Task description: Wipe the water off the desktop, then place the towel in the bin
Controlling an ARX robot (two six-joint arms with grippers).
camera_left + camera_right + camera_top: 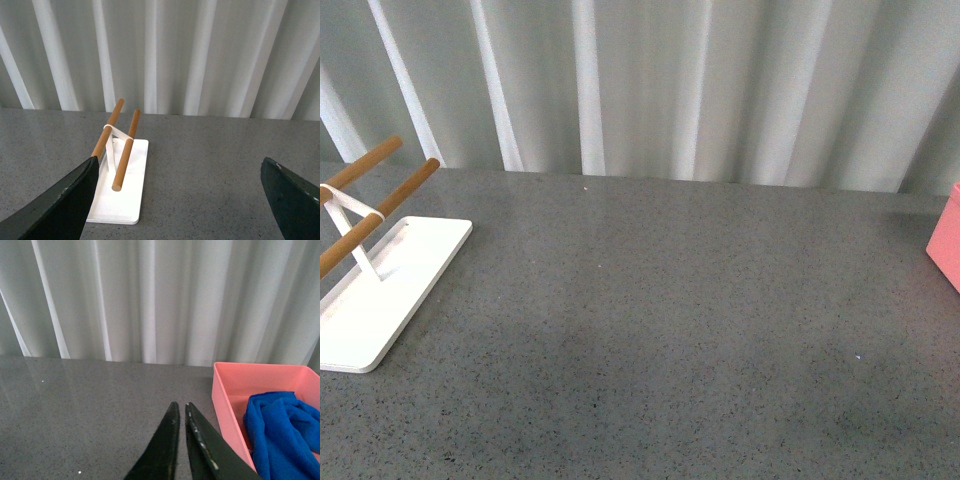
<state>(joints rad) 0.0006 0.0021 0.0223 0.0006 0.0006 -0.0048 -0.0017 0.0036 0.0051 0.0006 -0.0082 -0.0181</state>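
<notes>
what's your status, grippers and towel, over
Left gripper open, empty. Right gripper shut, empty. Bright blue fluffy towel lying in the salmon-pink bin. Dark grey speckled desktop shows no puddle; white rack with wooden rods off to the left.

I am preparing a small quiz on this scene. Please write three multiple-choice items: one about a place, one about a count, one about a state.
1. Where is the bright blue fluffy towel?
A. on the white rack
B. inside the salmon-pink flat-sided bin
C. spread on the dark grey speckled desktop

2. How many wooden rods does the white flat-based rack carry?
A. two
B. three
C. four

3. How is the right claw?
A. wide open
B. shut on the towel
C. shut, holding nothing

Answers:
1 B, the right wrist view shows it bunched within the pink walls.
2 A, two rods run side by side.
3 C, its fingers nearly meet above bare desktop.
</notes>
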